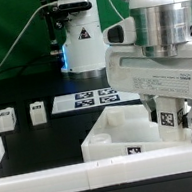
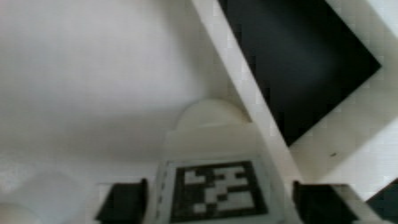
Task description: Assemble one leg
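Nearest the lens, a white rail [image 1: 96, 171] along the worktop's front edge. Behind it, toward the front right corner, gripper [image 1: 169, 122] opening to release a tagged leg [image 1: 168, 118] in the white tray [image 1: 110, 132]. Likely light, stiff, smooth plastic; best pinched across flat sides. Spare legs [image 1: 6, 118] near the left edge.

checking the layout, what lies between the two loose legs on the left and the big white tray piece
In the exterior view, only bare black table lies between the two loose legs and the tray piece; the marker board sits farther back.
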`<state>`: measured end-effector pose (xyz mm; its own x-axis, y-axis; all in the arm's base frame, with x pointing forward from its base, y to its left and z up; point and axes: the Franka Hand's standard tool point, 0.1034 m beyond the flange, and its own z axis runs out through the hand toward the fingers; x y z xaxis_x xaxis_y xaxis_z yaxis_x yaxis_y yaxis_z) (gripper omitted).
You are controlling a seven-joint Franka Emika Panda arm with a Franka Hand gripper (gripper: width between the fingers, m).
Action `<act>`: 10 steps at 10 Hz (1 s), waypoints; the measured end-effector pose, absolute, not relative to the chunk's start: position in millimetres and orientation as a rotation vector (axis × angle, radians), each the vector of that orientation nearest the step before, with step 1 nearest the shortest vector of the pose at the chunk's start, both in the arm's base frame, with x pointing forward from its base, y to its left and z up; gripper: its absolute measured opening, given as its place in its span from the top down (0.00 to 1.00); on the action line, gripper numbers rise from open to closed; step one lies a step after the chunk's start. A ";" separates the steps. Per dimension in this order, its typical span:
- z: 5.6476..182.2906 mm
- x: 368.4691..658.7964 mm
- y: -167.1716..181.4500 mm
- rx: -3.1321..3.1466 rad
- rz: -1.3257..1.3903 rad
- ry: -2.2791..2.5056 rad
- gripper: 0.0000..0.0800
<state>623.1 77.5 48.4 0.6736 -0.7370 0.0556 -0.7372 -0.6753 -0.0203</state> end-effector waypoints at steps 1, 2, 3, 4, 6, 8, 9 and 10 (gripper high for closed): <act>48.6 623.2 77.8 2.871 0.093 -1.264 0.22; 49.5 623.6 78.2 2.872 0.095 -1.264 0.22; 50.0 624.0 78.3 2.873 0.096 -1.266 0.20; 50.9 624.4 78.7 2.874 0.097 -1.267 0.19; 55.9 626.2 80.6 2.880 0.105 -1.269 0.19; 68.5 630.8 82.7 2.892 0.124 -1.278 0.19; 70.2 631.1 84.0 2.894 0.127 -1.280 0.19; 69.4 630.8 83.7 2.893 0.126 -1.279 0.19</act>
<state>630.8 83.7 69.4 0.6704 -0.7393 0.0629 -0.7374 -0.6733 -0.0544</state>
